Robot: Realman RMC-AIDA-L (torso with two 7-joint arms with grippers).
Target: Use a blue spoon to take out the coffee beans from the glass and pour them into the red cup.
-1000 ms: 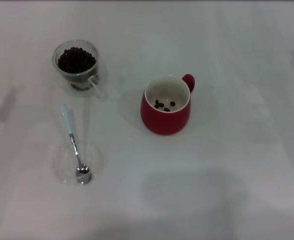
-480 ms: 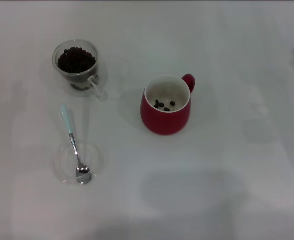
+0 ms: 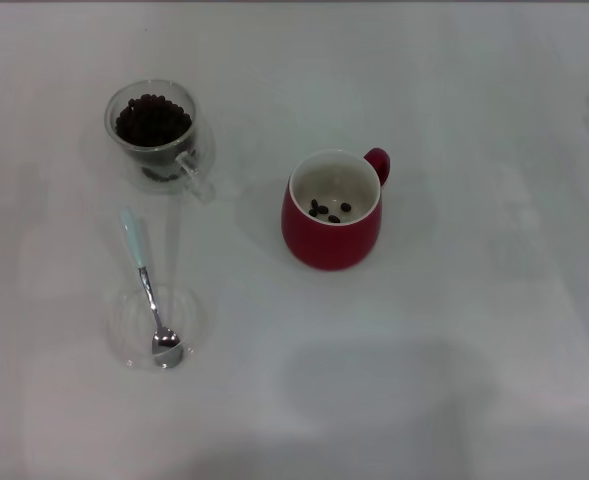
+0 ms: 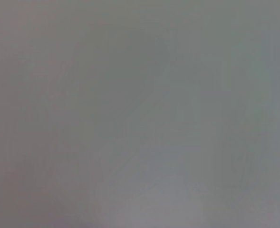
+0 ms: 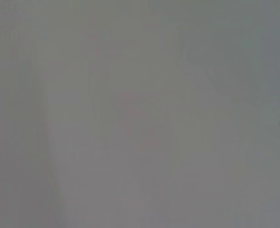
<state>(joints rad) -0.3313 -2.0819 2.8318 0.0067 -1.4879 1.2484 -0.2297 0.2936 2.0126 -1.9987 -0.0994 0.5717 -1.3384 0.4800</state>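
Note:
The blue spoon [image 3: 146, 280] lies at the left of the head view, its silver bowl resting in a flat clear glass saucer [image 3: 124, 330] and its pale handle pointing away from me. The glass [image 3: 154, 128] stands behind it, filled with coffee beans [image 3: 153, 118]. The red cup [image 3: 334, 210] stands at the middle with a few coffee beans [image 3: 326, 210] on its white bottom. Neither gripper shows in any view. Both wrist views show only plain grey surface.
A white table [image 3: 454, 330] carries everything. Faint shadows lie on it near the front middle and at the far right edge.
A dark tip at the left edge of the head view one second ago has left the picture. The spoon, glass and red cup have not moved.

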